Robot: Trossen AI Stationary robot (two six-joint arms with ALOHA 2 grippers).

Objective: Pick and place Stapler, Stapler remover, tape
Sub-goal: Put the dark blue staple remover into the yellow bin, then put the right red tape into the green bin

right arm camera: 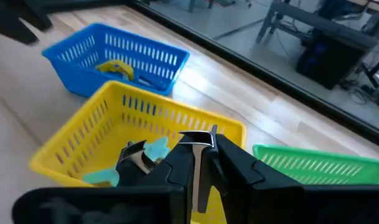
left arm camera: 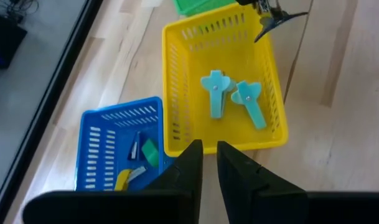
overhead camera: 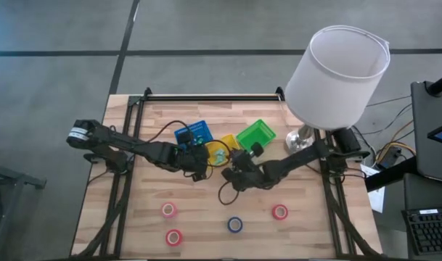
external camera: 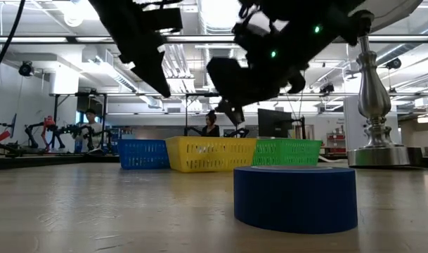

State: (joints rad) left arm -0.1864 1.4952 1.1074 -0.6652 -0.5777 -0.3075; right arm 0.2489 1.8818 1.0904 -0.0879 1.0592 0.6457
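Observation:
Three pink-red tape rolls [overhead camera: 168,210] [overhead camera: 174,237] [overhead camera: 279,212] and a blue tape roll [overhead camera: 235,225] [external camera: 294,197] lie flat on the table's near half. Blue bin [overhead camera: 191,134] [left arm camera: 114,149] holds staplers. Yellow bin [overhead camera: 222,148] [left arm camera: 220,87] holds two teal staple removers [left arm camera: 233,96]. Green bin [overhead camera: 255,134] stands to its right. My right gripper [overhead camera: 239,167] [right arm camera: 200,165] hovers at the yellow bin's near right corner, shut on a black and chrome staple remover [right arm camera: 177,149]. My left gripper [overhead camera: 197,165] [left arm camera: 209,162], fingers nearly together and holding nothing, hovers near the blue and yellow bins' near edges. My right gripper pinches the black and chrome staple remover between its two fingers, with a chrome part [right arm camera: 200,142] showing between them. The remover's claws [right arm camera: 132,155] [left arm camera: 273,18] jut out to one side. It is lifted clear, above the yellow bin's near right corner.
A lamp with a white shade [overhead camera: 338,76] and chrome base [external camera: 379,151] stands at the table's right far corner, beside my right arm. The three bins sit in a row at mid-table. Bare wood [overhead camera: 206,199] lies between the bins and the tape rolls.

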